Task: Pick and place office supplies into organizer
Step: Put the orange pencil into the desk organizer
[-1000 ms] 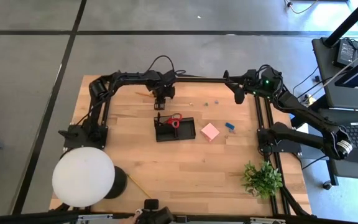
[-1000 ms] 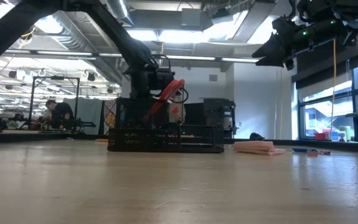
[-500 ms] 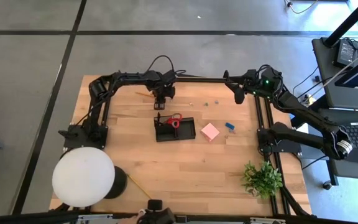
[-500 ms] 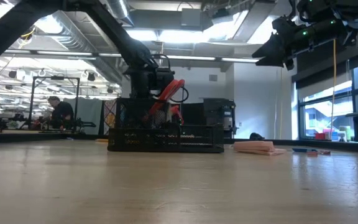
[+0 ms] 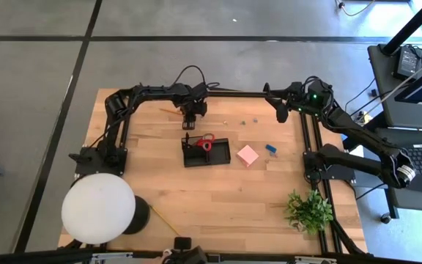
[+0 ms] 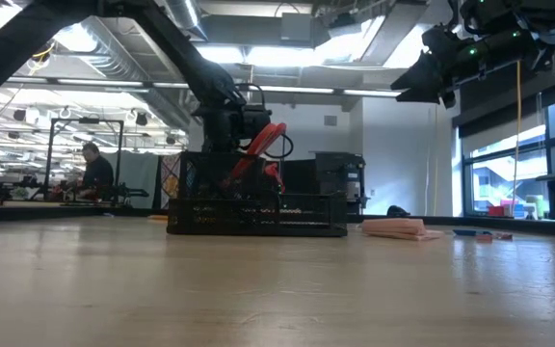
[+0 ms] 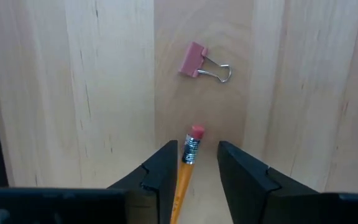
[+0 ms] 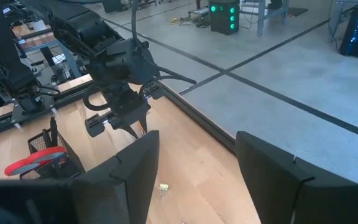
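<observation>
The step in hand looks like the pick of a yellow wooden pencil with a pink eraser (image 7: 188, 163). The left tool (image 7: 193, 163) is down over it near the far edge of the pale wooden surface (image 5: 218, 187), its two dark fingers (image 7: 160, 171) straddling the eraser end with a narrow gap on each side; whether they already press the wood I cannot tell. The next move, as I judge it, calls for a firm grip on the shaft, a straight lift, then a short carry toward the small black divided organizer tray (image 5: 208, 153) near the middle of the surface, lowering the pencil point-down into a free compartment.

The red-handled scissors (image 5: 205, 141) already stand in the organizer. The pink square sticky-note block (image 5: 247, 155) lies just beside it toward the right edge, and the small blue piece (image 5: 270, 149) beyond that. A pink binder clip with wire handles (image 7: 195, 61) lies near the pencil.

The right tool (image 8: 195, 167) waits above the far right corner, its fingers spread and holding nothing.

Much of the pencil's length is visible beside the left tool. The organizer's inner compartments are hard to make out.
</observation>
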